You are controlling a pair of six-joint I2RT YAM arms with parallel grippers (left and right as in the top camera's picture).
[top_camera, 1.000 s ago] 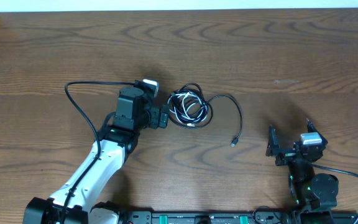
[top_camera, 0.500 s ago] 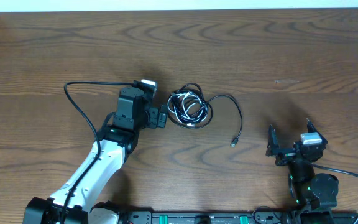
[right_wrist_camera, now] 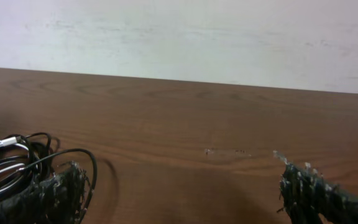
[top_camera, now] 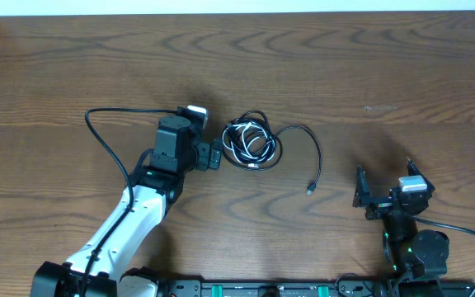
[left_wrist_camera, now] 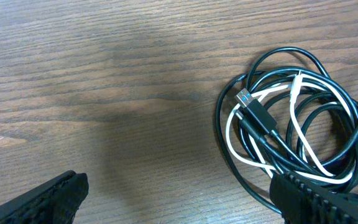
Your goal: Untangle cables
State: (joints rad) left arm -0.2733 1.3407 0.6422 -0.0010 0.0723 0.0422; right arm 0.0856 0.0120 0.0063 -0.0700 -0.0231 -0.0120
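While both arms are over the desk (top_camera: pixel 345 66), the cables (top_camera: pixel 252 142) lie untouched near its middle as one tight coil. Black cords make up most of the coil, with a single white cord (left_wrist_camera: pixel 294 127) threaded through the loops. A black plug with a silver metal tip lies across the coil's left side. One loose black strand (top_camera: pixel 308 136) arcs out to the right of the coil and ends in a small plug (top_camera: pixel 310 190) flat on the wood.

Left hand (top_camera: pixel 218 155): jaws spread wide, nothing between them, positioned just beside the coil's left edge. In the wrist view one finger (left_wrist_camera: pixel 319 199) overlaps the coil's nearest loops; contact cannot be confirmed.

Right hand (top_camera: pixel 383 188): jaws likewise spread wide and empty, stationed well apart from the coil, off to its right.
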